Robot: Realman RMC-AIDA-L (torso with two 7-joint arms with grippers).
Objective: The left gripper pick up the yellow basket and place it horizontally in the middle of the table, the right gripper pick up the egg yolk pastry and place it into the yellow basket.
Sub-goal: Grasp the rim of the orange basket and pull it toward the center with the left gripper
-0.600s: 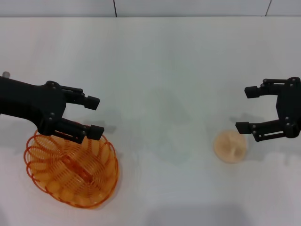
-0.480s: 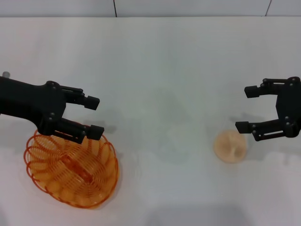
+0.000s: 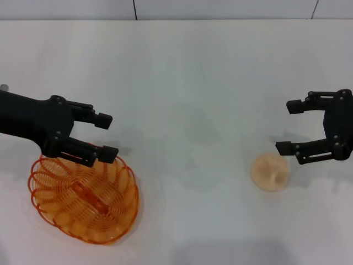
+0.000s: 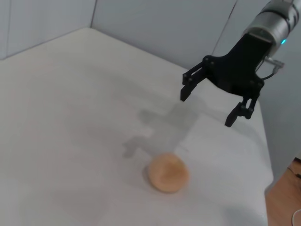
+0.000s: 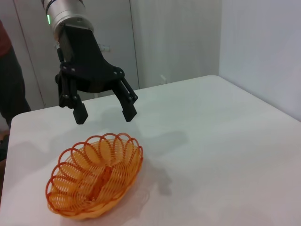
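White table [image 3: 187,72], pale panelled walls [image 5: 174,37]

From the head we look steeply down on the white table [image 3: 187,72], its far edge along the top, with both arms reaching in from the sides. Our left wrist camera looks low across the table toward the right claw [image 4: 211,106] and the egg yolk pastry [image 4: 168,173], which lies close to that claw. Our right wrist camera faces the opposite way, toward the left claw [image 5: 102,115] above the yellow basket [image 5: 94,176]. The head view takes in the basket, the pastry and both claws.
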